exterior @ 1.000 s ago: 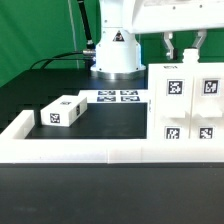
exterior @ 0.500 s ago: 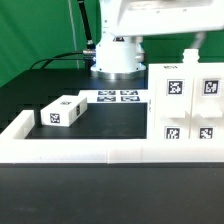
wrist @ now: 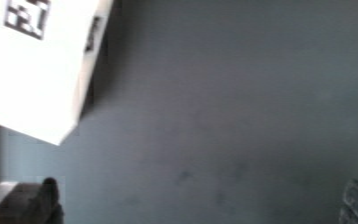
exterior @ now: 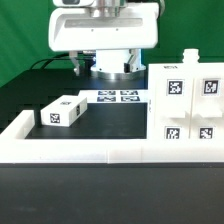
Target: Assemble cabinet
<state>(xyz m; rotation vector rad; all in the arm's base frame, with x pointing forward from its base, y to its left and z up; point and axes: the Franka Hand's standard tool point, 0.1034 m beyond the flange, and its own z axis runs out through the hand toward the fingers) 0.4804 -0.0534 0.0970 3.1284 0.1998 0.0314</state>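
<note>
The cabinet parts are white and tagged. A tall box body [exterior: 186,104] stands at the exterior view's right, with a small peg-like piece [exterior: 189,56] on top. A smaller white box [exterior: 62,111] lies at the left. My gripper [exterior: 108,55] hangs high over the back middle of the table, in front of the arm's base, touching nothing. In the wrist view the gripper [wrist: 202,200] is open and empty, with its fingertips [wrist: 39,200] far apart over dark table. A corner of a white tagged part [wrist: 43,65] shows to one side; I cannot tell which part it is.
The marker board [exterior: 118,97] lies flat at the back middle. A long low white L-shaped rail [exterior: 100,152] runs along the front and up the left side. The arm's round base [exterior: 115,62] stands behind, before a green backdrop.
The gripper has swung from above the tall box at the exterior view's right to the back middle. The parts have not moved.
</note>
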